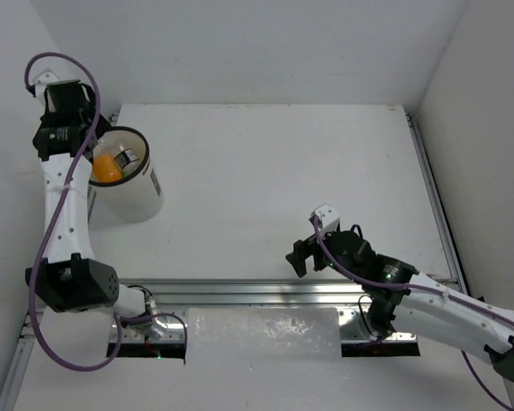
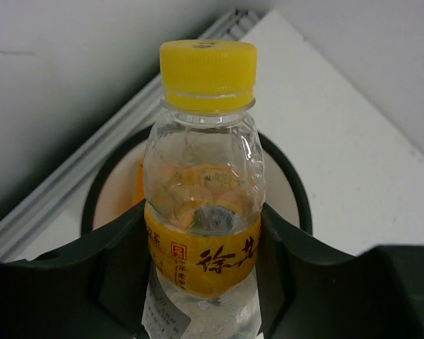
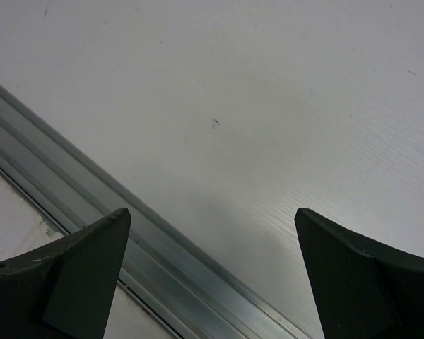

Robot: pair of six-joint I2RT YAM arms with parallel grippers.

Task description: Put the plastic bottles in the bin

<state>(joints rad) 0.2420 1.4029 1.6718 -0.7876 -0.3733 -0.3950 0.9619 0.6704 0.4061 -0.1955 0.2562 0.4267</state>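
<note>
A clear plastic bottle [image 2: 203, 191] with a yellow cap and a yellow label stands upright between my left gripper's [image 2: 205, 261] fingers, which press on both its sides. It hangs over the mouth of the white bin [image 2: 291, 187] with the black rim. From above, the left gripper [image 1: 98, 145] is at the bin's [image 1: 133, 193] left rim, and an orange bottle [image 1: 106, 168] lies inside. My right gripper [image 1: 301, 254] hovers open and empty near the table's front; its wrist view shows bare table and part of a metal rail between the right gripper's [image 3: 212, 268] fingers.
A metal rail [image 1: 265, 291] runs along the front of the table, below the right gripper, and shows as a rail [image 3: 92, 191] in the right wrist view. The bin stands at the table's far left corner, close to the wall. A crinkled plastic sheet [image 1: 264, 334] lies between the arm bases.
</note>
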